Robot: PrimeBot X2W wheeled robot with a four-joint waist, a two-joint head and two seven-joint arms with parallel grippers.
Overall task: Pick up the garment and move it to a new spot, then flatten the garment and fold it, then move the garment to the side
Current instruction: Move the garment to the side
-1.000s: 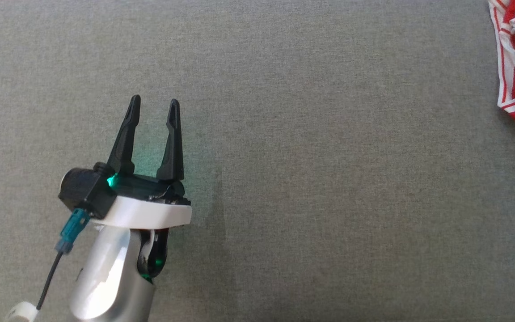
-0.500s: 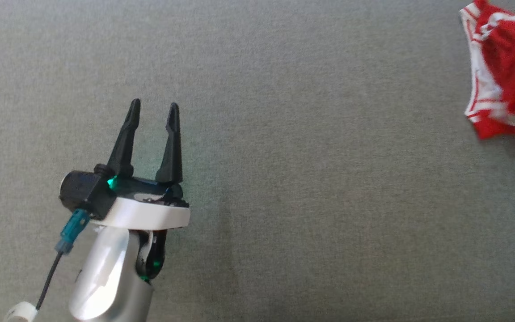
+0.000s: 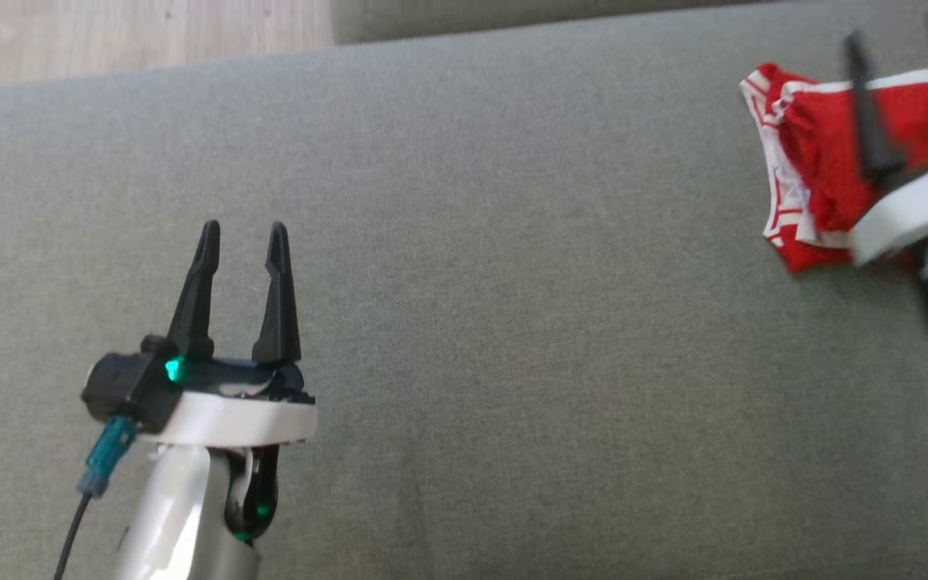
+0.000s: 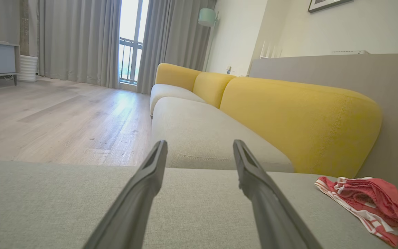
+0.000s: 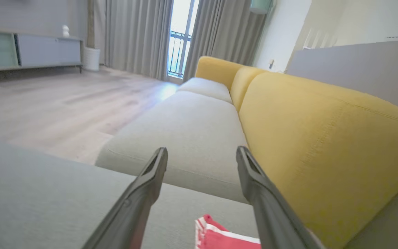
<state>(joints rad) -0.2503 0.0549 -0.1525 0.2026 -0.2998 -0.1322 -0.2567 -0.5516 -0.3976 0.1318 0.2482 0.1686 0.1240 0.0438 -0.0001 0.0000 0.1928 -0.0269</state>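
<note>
The garment [image 3: 814, 161] was red, with white stripes along its edges. The seat [image 3: 512, 322] was a plain grey weave, the back cushions [image 4: 288, 117] mustard yellow, and the floor [image 4: 64, 117] pale wood grain. My left gripper [image 3: 243, 227] was black, with a white collar and a green light.

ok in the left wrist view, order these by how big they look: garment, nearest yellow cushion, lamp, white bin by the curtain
1. nearest yellow cushion
2. garment
3. white bin and lamp: they look much alike and both are far off, so not ranked
</note>
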